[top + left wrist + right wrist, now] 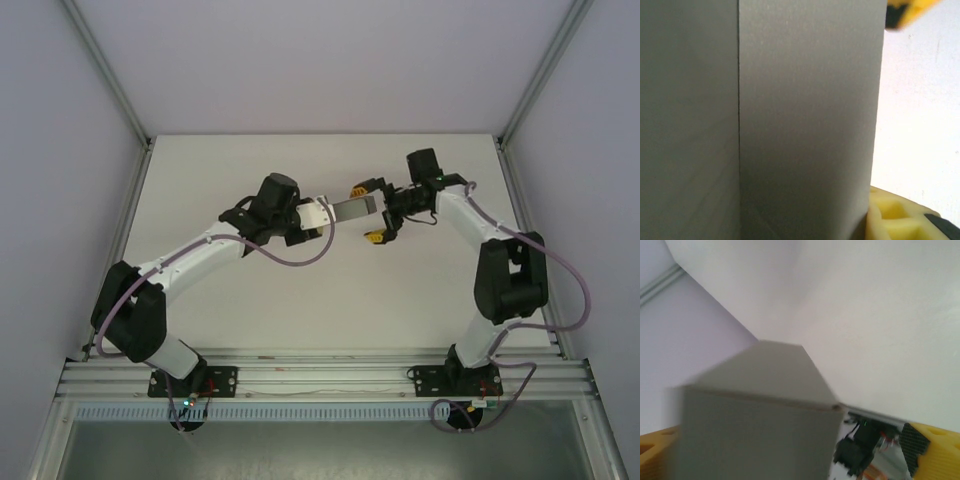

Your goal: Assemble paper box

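No readable text, label, brand, number or sign is appearing; the paper box (352,210) is showing unprinted grey faces.

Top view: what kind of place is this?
Probably a lab robot cell: white table boxed in by plain panels on aluminium framing, two arms bolted to a rail at its near edge.

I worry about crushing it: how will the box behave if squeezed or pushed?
The box probably dents easily: its walls look like thin grey card with folded creases. It is likely light, so a push would slide it. Its matte surface should grip well.
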You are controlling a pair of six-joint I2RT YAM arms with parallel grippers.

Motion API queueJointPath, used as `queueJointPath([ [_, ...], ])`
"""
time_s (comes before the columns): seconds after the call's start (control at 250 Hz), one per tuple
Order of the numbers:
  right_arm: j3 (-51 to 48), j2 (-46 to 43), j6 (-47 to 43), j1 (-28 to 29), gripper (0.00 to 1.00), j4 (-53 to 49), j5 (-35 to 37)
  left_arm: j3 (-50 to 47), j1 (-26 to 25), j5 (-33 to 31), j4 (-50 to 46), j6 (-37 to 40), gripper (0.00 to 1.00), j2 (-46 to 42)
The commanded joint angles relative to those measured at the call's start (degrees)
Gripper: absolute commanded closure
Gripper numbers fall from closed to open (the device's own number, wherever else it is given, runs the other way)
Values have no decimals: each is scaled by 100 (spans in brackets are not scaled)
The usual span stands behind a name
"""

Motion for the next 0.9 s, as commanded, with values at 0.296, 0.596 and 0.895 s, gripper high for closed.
queueJointPath([
  [0.296,-1063,-2230,-4235,-609,0,1814,4309,1507,263,575,-3160,696,61,1190],
  [0.596,-1477,-2535,-6723,-357,1,1459,1851,2201,332,821,-4022,920,61,1953],
  [0.895,-541,-1362,-8006,686,22,-193,2443,2370,334,822,-4020,771,61,2304],
])
